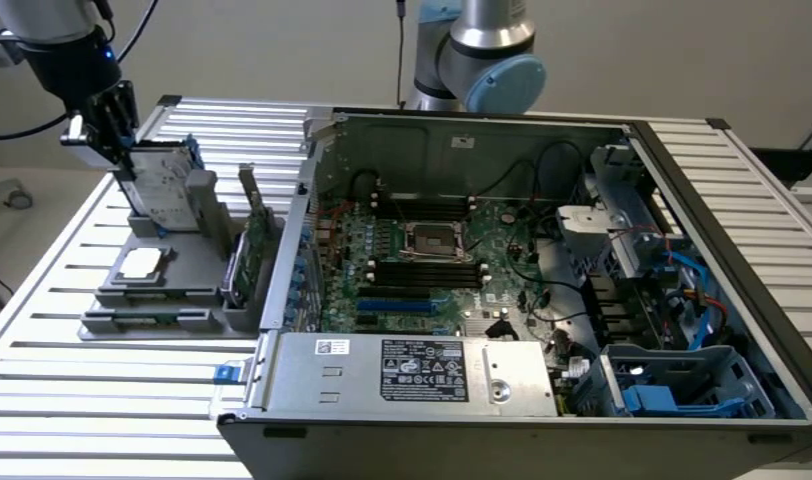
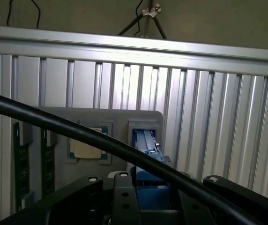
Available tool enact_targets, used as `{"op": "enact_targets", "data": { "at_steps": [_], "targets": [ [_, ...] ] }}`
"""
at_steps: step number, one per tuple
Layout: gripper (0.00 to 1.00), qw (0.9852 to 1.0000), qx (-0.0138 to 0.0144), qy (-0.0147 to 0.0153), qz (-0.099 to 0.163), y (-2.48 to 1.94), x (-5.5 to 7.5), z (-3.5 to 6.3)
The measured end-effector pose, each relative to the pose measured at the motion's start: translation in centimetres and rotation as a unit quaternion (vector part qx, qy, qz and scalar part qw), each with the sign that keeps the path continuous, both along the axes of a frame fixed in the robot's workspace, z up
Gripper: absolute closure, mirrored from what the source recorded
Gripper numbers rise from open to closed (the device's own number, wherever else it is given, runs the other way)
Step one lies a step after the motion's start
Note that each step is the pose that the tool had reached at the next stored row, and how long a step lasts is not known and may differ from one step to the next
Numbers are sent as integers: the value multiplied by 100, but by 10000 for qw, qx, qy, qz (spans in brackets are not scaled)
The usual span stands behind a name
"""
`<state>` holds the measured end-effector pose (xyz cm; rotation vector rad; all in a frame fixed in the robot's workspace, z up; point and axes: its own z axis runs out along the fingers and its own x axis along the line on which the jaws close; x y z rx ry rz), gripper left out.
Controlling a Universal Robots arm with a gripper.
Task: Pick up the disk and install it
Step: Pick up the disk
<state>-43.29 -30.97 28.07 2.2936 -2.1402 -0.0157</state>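
The table (image 1: 59, 400) was silver, ribbed in parallel slats. At the upper left of the exterior view the gripper (image 1: 117, 150) was black. The disk (image 1: 163, 185) below it was silver-grey, and its carrier frame (image 2: 145, 145) was bright blue. The holder (image 1: 139, 295) was matte grey, the chip (image 1: 142, 262) pale silver and the circuit card (image 1: 253, 250) green. Inside the dark case (image 1: 726, 200), the motherboard (image 1: 420, 250) was green with black slots. The power supply (image 1: 406, 372) was silver with a black-and-white label. The drive cage (image 1: 686, 385) at lower right was blue. The joint cap (image 1: 506, 85) at top centre was pale blue.
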Motion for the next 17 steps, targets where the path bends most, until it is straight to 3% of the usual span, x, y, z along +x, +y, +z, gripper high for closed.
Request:
{"op": "enact_targets", "data": {
  "at_steps": [17],
  "targets": [
    [67,10000,30,0,-69,-27,0,-3]
  ]
}}
